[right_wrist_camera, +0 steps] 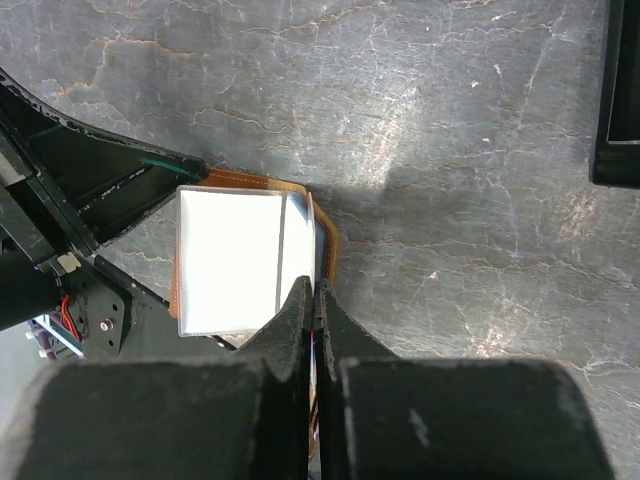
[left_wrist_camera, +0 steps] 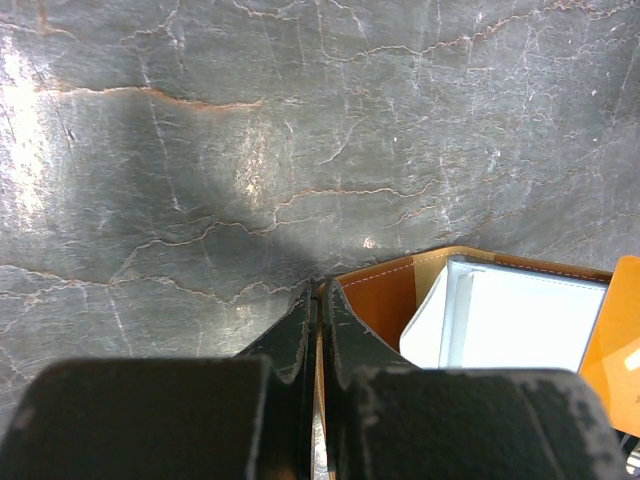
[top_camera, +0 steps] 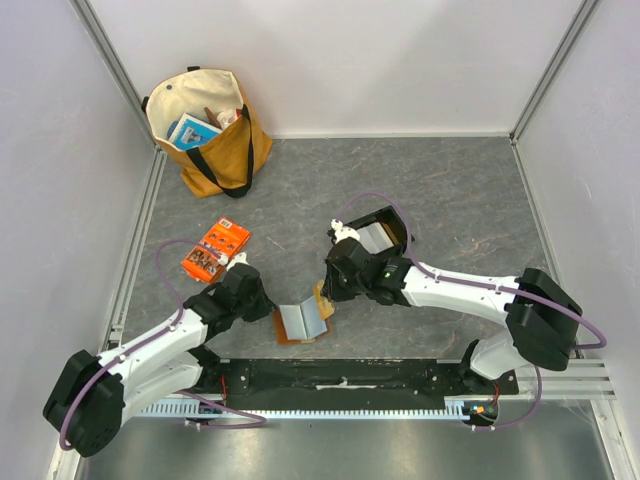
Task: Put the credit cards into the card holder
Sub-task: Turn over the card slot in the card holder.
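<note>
Table: grey marbled table (top_camera: 450, 190) with pale walls on three sides.
Tote bag: cream and mustard tote bag (top_camera: 215, 150) with black straps, standing open at 11 o'clock on the table, well apart from everything else.
Arms: the left arm (top_camera: 150, 360) reaches in from 7 o'clock and the right arm (top_camera: 470, 290) from 4 o'clock; they meet near the table's 6 o'clock edge.
Black tray: black tray (top_camera: 380, 235) close to the table's centre, at 1 o'clock from the card holder, just behind the right arm's wrist.
Orange packet: orange packet (top_camera: 215, 250) lying flat at 10 o'clock from the card holder, near the left arm's wrist.
Card holder: brown card holder (top_camera: 283, 327) spread open at 6 o'clock on the table, between the two grippers, inner face up.
Sleeve pages: white sleeve pages (top_camera: 303, 320) sit on the holder's open inner face, framed by its brown border. A thin line crosses the white area, and I cannot tell how many pages are there.
Left gripper: left gripper (left_wrist_camera: 317, 290) has its fingers pressed together on the holder's 9 o'clock edge, with an orange-brown strip showing between them.
Right gripper: right gripper (right_wrist_camera: 313, 288) has its fingers pinched together on the holder's 3 o'clock edge, just beside the pages.
</note>
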{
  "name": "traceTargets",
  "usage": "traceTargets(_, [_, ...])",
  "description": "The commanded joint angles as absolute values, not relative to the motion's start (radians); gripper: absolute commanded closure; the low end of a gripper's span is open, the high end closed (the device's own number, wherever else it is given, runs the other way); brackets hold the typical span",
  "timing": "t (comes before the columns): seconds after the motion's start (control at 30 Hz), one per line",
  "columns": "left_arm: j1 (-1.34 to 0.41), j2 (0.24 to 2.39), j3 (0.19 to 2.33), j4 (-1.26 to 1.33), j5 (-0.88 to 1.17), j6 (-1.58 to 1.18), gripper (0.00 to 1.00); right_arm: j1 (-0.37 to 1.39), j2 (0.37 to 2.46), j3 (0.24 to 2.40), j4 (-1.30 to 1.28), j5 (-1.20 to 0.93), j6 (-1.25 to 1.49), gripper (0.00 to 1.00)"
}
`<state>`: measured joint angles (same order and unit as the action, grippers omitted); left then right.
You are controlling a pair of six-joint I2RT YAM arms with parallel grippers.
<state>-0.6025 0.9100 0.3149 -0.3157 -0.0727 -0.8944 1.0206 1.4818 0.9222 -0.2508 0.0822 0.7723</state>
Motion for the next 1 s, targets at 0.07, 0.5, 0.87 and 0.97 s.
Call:
traceTargets(0.07, [-0.604,0.925,0.337,-0.325,-0.106,-0.836,0.98,1.014,1.437,0.931,-0.281,0.083,0.756,1.0])
traceTargets(0.5, [-0.604,0.933,0.344,-0.321,-0.106,-0.827,0.98,1.009,1.422,0.919,-0.298,0.086,0.758,1.0])
traceTargets(0.87, [-0.603,0.948,0.345,-0.311,-0.097,-0.825,0.98,1.009,1.473,0.881,-0.259,0.052,0.784,1.0])
traceTargets(0.97, [-0.604,0.946,0.342,-0.31,-0.092,-0.827,0.98,1.009,1.486,0.877,-0.239,0.032,0.792,1.0])
